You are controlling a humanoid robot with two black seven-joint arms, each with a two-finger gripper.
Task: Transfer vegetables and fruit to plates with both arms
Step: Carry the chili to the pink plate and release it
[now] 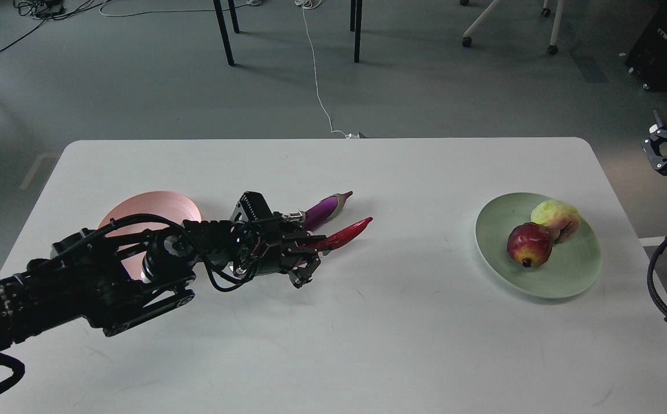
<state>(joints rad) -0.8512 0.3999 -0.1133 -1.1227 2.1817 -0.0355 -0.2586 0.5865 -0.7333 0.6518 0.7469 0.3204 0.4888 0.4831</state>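
Red chili pepper (342,234) clamped in left tool (306,260), just beside purple eggplant (325,210) on white counter (333,322); pink plate (138,210) behind arm; pomegranate (529,244), peach-like fruit (555,218) on green plate (575,270); right tool (664,150) apart, fingers spread.

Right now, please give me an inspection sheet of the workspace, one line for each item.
Surface: white table with faint scuff marks.
Job's things: pomegranate and peach-like fruit on the green plate; pink plate holds nothing that shows; eggplant on the table; chili pepper raised in the left gripper.
Clutter: nothing seen.
Grippers: left gripper shut on the chili pepper's stem end; right gripper open, beyond the table's right edge, holding nothing.
Cables: black cables along both arms; a white cable across the floor to the table's far edge.
Surroundings: grey floor, black table legs, chair casters, a dark box top right.
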